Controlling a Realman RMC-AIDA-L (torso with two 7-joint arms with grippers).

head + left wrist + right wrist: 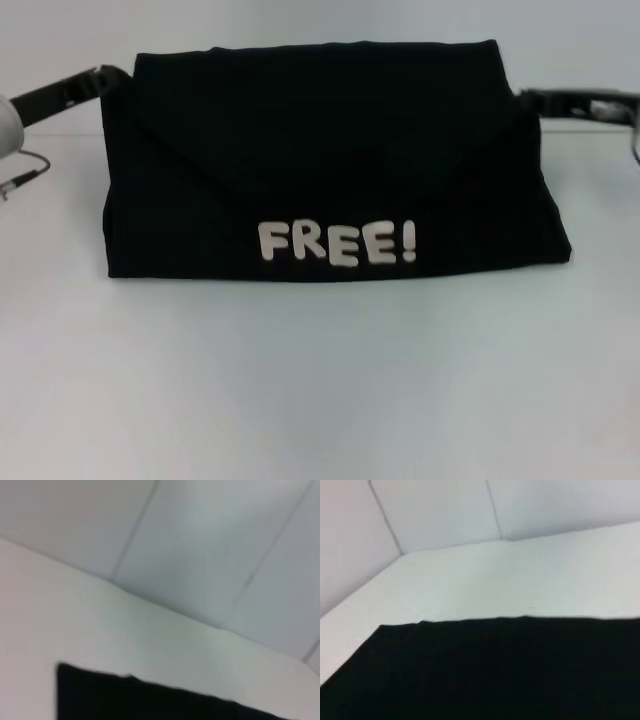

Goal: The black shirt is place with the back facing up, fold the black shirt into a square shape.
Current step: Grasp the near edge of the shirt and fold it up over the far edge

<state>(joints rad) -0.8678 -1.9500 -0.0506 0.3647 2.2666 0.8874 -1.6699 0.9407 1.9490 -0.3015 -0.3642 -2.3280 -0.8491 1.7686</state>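
White, smooth table (pixel 320 380) fills the head view, meeting pale panelled walls (pixel 200 555) in the wrist views. One black shirt (pixel 330 165) of soft matte cloth lies folded in the upper middle of the frame, a wide trapezoid with white "FREE!" lettering (pixel 337 243) along its near edge. Two grippers flank it: the left gripper (pixel 105 78) at its upper left corner, the right gripper (pixel 535 100) at its upper right edge. Both grippers' jaws are nearly closed, pinching the cloth.
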